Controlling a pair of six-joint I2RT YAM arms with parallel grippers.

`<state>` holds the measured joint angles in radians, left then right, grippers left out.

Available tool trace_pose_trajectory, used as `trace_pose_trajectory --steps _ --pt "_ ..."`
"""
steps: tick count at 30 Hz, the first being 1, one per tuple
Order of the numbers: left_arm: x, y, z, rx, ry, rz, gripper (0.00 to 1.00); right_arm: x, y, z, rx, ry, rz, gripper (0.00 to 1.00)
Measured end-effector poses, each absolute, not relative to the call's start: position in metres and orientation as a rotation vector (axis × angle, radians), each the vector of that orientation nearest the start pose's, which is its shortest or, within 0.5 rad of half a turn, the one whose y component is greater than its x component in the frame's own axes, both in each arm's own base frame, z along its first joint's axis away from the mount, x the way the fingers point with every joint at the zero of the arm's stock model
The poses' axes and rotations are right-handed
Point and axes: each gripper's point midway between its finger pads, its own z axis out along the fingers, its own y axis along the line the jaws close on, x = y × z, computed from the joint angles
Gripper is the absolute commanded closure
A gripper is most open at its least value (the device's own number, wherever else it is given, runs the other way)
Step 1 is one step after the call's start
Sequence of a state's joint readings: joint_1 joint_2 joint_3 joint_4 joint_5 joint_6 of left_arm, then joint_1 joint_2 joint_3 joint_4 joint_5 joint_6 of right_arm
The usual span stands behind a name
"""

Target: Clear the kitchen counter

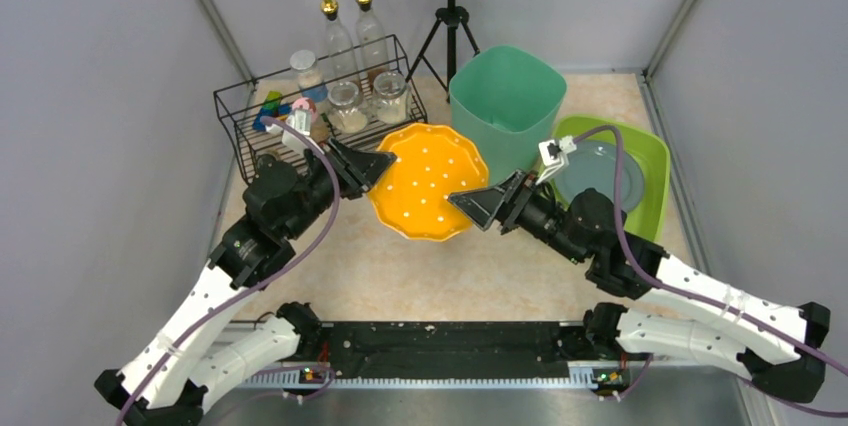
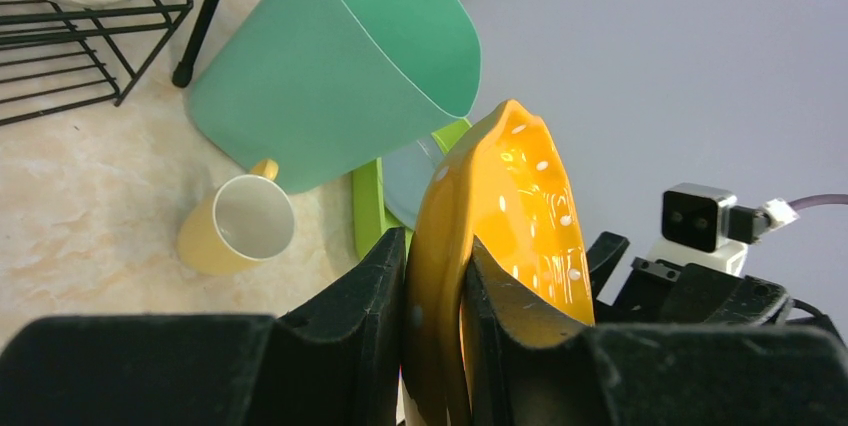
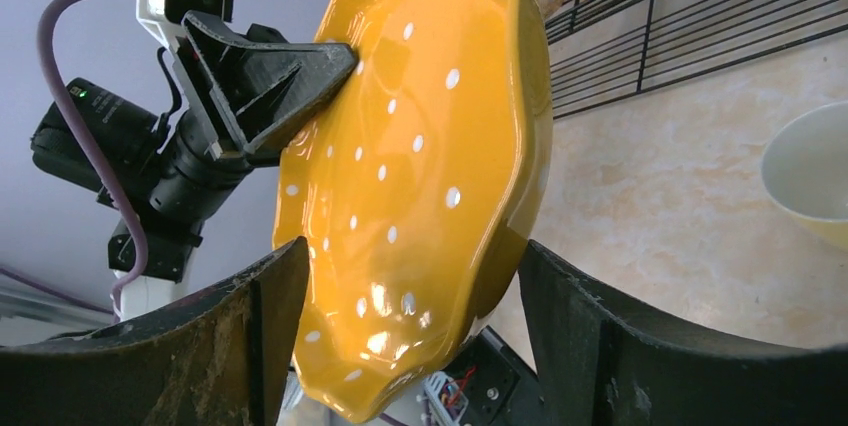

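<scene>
The left claw [image 2: 435, 258] is clenched on the rim of an orange dotted plate [image 1: 425, 181], one finger on each face. The right claw [image 3: 410, 276] straddles the plate's opposite rim with its jaws spread wide; whether they press it cannot be told. The worktop [image 1: 400, 276] spreads beneath the plate. Behind the plate and to its right stands a green tub [image 1: 505, 96]. Behind the plate and to its left is a black wire rack [image 1: 300, 111]. Beyond the plate a yellow mug [image 2: 240, 226] stands upright.
</scene>
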<state>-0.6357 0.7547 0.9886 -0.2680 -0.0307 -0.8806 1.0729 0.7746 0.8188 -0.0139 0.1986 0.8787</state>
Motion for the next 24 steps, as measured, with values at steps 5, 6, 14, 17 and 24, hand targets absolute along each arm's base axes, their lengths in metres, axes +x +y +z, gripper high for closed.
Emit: trace_pose_trajectory --steps 5,6,14,17,24 --pt "0.224 -0.206 0.373 -0.224 1.718 -1.172 1.0 0.159 0.292 0.338 0.039 1.721 1.403 0.36" --pt "0.223 -0.208 0.373 -0.221 1.716 -1.181 1.0 0.159 0.293 0.336 0.046 1.721 1.411 0.39" --pt "0.219 -0.21 0.366 -0.207 1.702 -1.217 1.0 0.164 0.294 0.328 0.126 1.706 1.46 0.78" --pt "0.215 -0.208 0.366 -0.185 1.67 -1.224 1.0 0.166 0.294 0.329 0.183 1.701 1.498 0.96" --pt "0.214 -0.206 0.361 -0.18 1.645 -1.227 0.83 0.166 0.295 0.329 0.207 1.69 1.526 1.0"
